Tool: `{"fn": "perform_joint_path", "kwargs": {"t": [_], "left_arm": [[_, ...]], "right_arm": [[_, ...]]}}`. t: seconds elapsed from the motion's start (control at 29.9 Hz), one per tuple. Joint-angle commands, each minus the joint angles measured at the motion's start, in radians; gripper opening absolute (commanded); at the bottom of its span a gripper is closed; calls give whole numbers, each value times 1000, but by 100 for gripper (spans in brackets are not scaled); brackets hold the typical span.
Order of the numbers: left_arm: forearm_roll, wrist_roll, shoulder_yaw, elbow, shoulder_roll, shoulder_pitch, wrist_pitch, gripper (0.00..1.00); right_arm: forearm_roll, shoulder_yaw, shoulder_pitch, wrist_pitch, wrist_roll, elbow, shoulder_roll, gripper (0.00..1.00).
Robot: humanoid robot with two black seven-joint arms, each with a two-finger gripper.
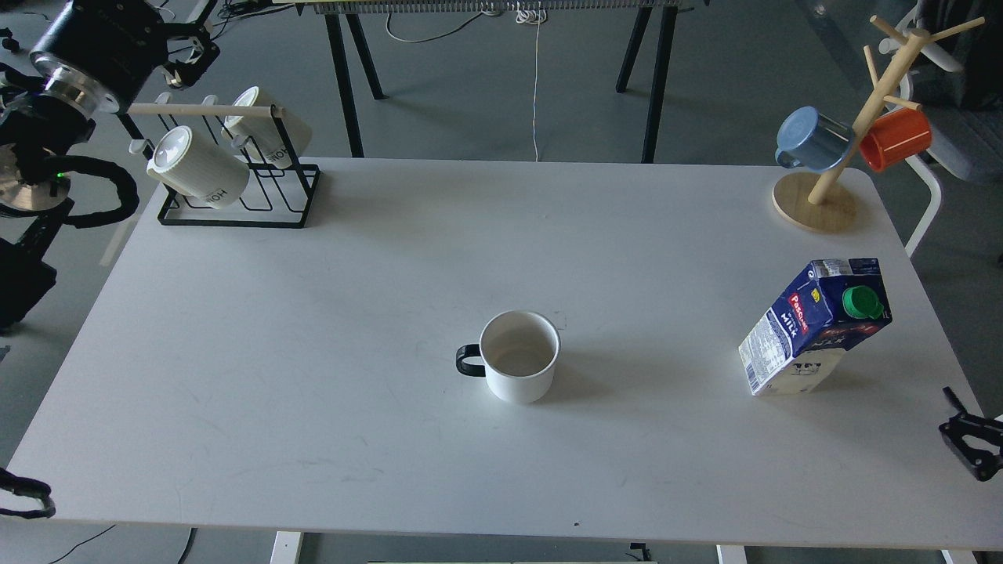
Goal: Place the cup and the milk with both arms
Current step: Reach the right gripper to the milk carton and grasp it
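The cup [519,356], a smooth white mug with a black loop handle pointing left, stands upright and empty near the middle of the white table [376,282]. The milk [815,325], a dark blue and white carton with a green cap, stands at the right side of the table. My left gripper [186,56] is small and dark at the far top left, above the mug rack and well away from the cup. My right gripper [972,445] shows only partly at the right edge, below and to the right of the milk and apart from it. Neither holds anything that shows.
A black wire rack [235,211] with two ribbed cream mugs [200,168] stands at the table's back left corner. A wooden mug tree [815,200] with a blue mug [811,139] and an orange mug [897,139] stands at the back right corner. Black table legs [345,86] stand behind.
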Motion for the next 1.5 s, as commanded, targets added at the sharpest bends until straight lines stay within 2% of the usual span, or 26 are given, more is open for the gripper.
{"fn": "perform_joint_path", "kwargs": {"t": [0.0, 0.2, 0.4, 0.77, 1.47], "left_arm": [[1, 15, 10, 0, 38, 4, 0, 99], [8, 57, 11, 0, 55, 4, 0, 99], [9, 75, 16, 1, 75, 7, 0, 99], [8, 75, 42, 4, 98, 5, 0, 99], [9, 77, 50, 4, 121, 8, 0, 99]], "right_arm": [[-40, 8, -23, 0, 0, 89, 57, 99], [-109, 16, -22, 0, 0, 108, 139, 99], [-149, 17, -22, 0, 0, 160, 213, 99], [-164, 78, 8, 0, 0, 157, 336, 99], [-164, 141, 6, 0, -2, 151, 393, 99]]}}
